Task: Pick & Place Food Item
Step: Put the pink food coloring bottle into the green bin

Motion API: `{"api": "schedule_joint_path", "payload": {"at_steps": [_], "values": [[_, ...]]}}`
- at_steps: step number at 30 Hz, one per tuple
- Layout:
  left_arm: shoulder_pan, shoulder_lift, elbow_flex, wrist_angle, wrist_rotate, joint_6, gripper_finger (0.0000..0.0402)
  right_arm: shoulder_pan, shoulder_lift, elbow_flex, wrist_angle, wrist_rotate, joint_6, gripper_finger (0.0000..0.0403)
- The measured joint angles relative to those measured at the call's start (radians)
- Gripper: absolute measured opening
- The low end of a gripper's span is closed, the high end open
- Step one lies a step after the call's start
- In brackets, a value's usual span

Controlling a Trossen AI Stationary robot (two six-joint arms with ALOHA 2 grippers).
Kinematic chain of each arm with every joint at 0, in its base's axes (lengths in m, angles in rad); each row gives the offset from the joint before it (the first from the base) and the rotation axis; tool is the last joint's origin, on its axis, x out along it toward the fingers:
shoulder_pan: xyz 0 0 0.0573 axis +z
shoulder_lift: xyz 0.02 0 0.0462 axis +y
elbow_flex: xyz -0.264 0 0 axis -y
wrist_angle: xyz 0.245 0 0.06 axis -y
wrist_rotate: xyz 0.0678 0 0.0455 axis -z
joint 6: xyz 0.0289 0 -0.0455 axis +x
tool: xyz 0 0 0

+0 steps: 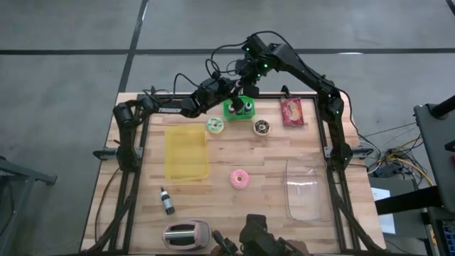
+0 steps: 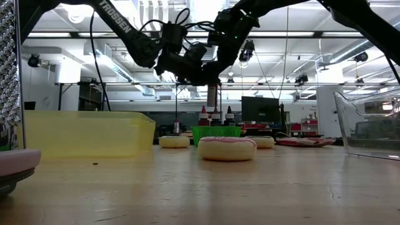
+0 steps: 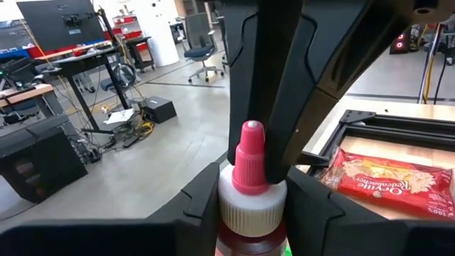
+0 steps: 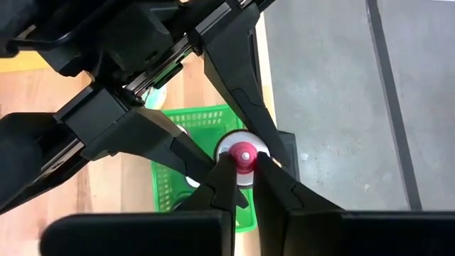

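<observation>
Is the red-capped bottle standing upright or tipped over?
Upright: the bottle points its red tip straight up, held by the left gripper at the cap, right gripper pinching the tip.

1. The basket (image 1: 239, 109) stood at the table's (image 1: 270, 163) far edge, with bottles in it.
2. A donut (image 1: 215, 125) lay just left of the basket, another donut (image 1: 261, 127) just right.
3. The snack packet (image 1: 292, 112) lay right of the basket.
4. The yellow bin (image 1: 186, 152) lay left of centre, and a third donut (image 1: 239, 178) lay near the middle.
5. The clear container (image 1: 307, 188) stood on the right.

Bright overhead lighting (low view backlit), soft shadows.
</observation>
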Motion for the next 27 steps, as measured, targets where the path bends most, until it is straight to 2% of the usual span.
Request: {"api": "schedule_joint_path", "payload": {"at_steps": [4,17,22,27], "values": [[0.002,0.000,-0.001,0.006,0.003,0.009,0.0112,-0.002,0.000,-0.002,0.001,0.005,-0.002,0.0001],[0.007,-0.002,-0.002,0.013,0.023,0.009,0.0112,-0.001,-0.010,-0.002,-0.003,0.003,-0.014,0.0007],[0.007,-0.002,0.002,0.013,0.040,0.009,0.0112,0.000,-0.011,0.012,-0.032,0.017,0.023,0.0037],[0.005,-0.002,0.002,0.013,0.051,0.017,0.0112,0.002,-0.020,0.013,-0.047,0.055,0.045,0.0097]]}}
